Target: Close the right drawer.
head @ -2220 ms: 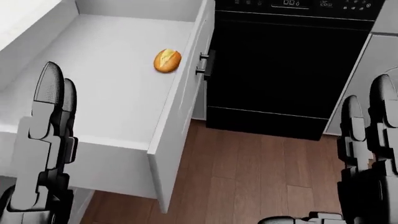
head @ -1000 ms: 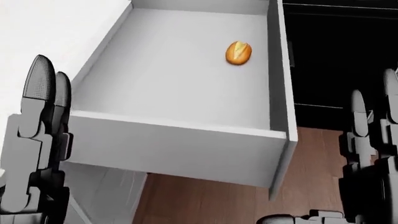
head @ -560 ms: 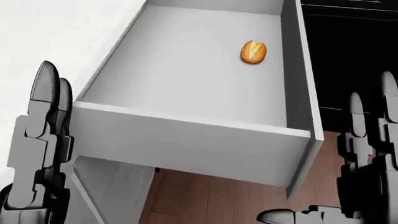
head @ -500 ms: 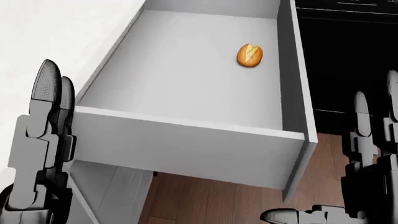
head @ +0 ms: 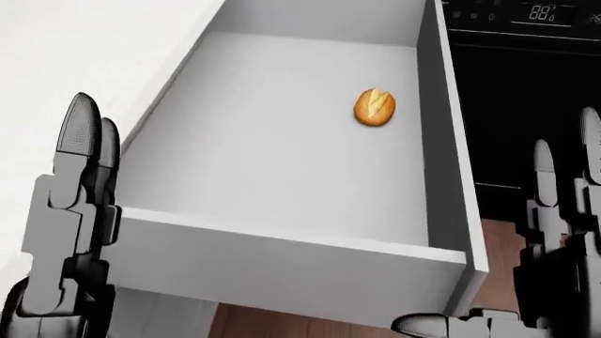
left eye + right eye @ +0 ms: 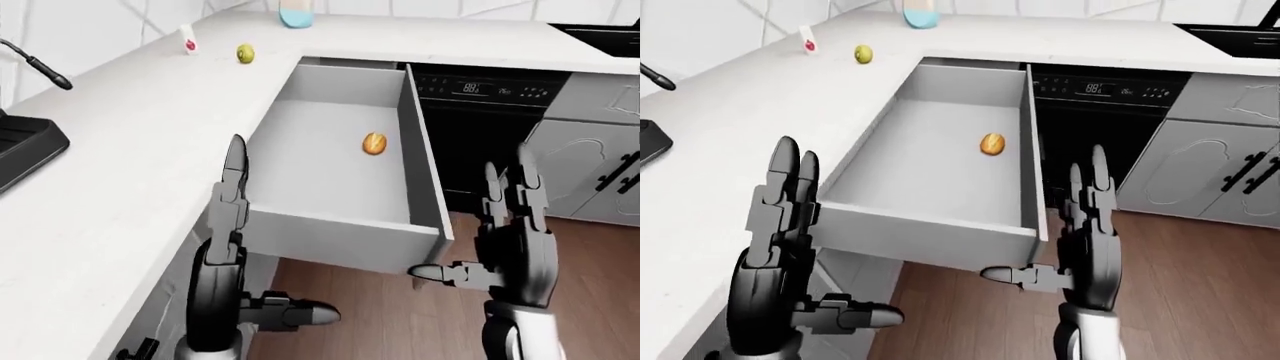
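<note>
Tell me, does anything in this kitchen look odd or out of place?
Yes: a lone bread roll lies loose on the floor of the wide-open drawer, with nothing else in it. Food lying bare in a drawer looks misplaced. A small greenish fruit also sits alone on the countertop.

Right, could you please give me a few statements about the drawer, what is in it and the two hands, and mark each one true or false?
1. The drawer is pulled out. True.
2. A bread roll lies inside it. True.
3. The left hand grips the drawer's wall. False: its fingers are straight and open, beside the drawer.
4. The right hand holds the roll. False: it is open and empty, at the view's right of the drawer.
5. The drawer is packed with cutlery. False: only the roll shows in it.
6. A dark appliance stands to the view's right of the drawer. True.
</note>
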Robot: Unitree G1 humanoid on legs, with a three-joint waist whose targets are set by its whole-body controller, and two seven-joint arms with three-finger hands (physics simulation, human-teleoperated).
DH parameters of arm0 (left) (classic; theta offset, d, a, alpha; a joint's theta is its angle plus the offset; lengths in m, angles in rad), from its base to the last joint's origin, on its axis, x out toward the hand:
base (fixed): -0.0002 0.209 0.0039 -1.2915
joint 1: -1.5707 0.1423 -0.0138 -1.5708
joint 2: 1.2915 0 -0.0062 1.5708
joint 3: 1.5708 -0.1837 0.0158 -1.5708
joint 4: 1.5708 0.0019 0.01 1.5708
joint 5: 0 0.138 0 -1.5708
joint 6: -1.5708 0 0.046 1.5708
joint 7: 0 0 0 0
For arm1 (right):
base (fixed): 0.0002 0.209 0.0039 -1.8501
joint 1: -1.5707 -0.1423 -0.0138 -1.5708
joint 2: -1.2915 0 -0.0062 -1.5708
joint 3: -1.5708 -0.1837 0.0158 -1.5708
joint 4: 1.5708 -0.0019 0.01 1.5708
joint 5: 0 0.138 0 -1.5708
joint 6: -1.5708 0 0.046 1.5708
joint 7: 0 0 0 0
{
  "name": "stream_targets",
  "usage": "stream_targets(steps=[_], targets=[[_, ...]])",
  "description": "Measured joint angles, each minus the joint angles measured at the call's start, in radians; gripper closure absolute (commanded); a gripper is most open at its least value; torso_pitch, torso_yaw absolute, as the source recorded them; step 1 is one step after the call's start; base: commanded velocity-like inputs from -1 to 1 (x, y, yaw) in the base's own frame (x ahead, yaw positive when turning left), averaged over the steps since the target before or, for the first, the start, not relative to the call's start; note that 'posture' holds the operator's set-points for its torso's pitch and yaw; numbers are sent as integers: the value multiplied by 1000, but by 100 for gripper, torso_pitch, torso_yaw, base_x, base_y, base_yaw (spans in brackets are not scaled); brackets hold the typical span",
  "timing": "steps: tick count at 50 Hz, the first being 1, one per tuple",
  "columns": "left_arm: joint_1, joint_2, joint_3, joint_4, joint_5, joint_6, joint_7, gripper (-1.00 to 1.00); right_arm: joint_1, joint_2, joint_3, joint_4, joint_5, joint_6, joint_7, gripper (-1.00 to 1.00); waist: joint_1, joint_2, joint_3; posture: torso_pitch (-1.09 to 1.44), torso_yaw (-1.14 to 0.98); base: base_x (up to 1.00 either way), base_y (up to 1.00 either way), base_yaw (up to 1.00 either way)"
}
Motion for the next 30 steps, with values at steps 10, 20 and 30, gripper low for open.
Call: stream_targets(steps=[10, 20, 30], targets=[[-1, 1, 5, -22, -2, -5, -2, -100, 0, 1, 3, -15, -1, 0, -4, -100, -15, 89, 3, 0, 0, 23, 0, 0], [1, 6, 14, -27, -3, -5, 3, -100, -4, 7, 11, -20, 3, 5, -3, -100, 16, 34, -5, 0, 0, 12, 0, 0], [2, 5, 6, -8, 0, 10, -2, -100, -30, -2, -53, -36, 38, 41, -27, -100, 12, 32, -31, 0, 0, 0, 0, 0]])
